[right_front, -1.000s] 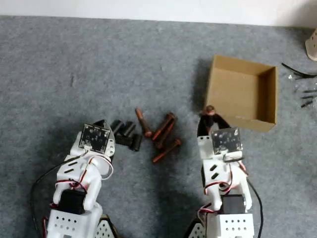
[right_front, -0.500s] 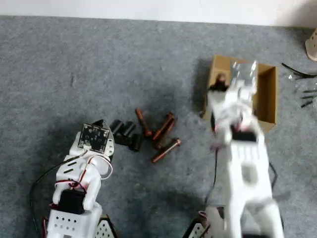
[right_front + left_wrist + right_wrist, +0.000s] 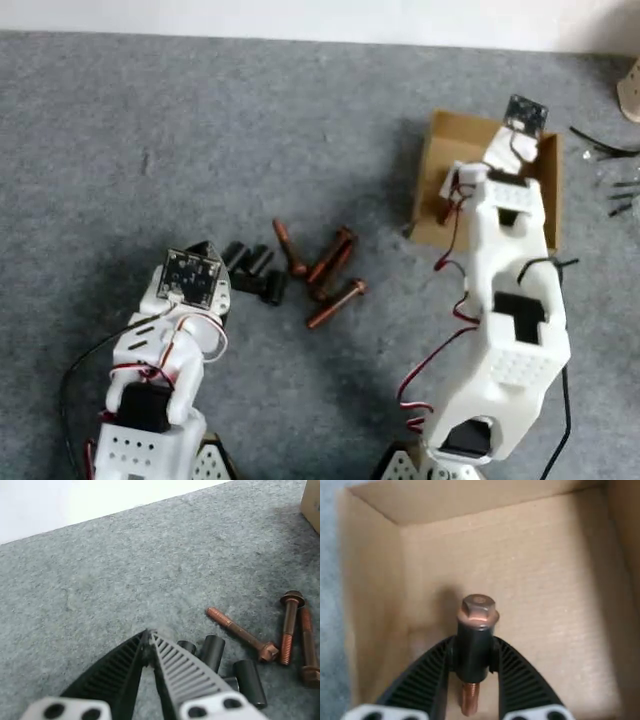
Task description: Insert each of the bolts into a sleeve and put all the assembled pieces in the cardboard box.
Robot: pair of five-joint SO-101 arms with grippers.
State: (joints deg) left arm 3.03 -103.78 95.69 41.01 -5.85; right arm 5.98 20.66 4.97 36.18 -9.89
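My right gripper [image 3: 474, 647] is shut on a black sleeve with a copper bolt [image 3: 478, 611] through it, held upright inside the cardboard box [image 3: 555, 580]. From above, the right arm [image 3: 505, 240] stretches over the cardboard box [image 3: 440, 135]. Several copper bolts [image 3: 330, 262] lie loose on the grey carpet mid-table, with black sleeves [image 3: 257, 270] just left of them. My left gripper [image 3: 149, 636] is shut with nothing in it, low over the carpet beside the sleeves [image 3: 214, 651] and a bolt [image 3: 240, 632].
Small dark parts and wires [image 3: 610, 180] lie on the carpet at the far right, past the box. Open carpet stretches across the far left and the back of the table.
The right arm has swung forward from the box's near left corner to over the cardboard box, carrying the sleeved bolt. The left arm has stayed still.
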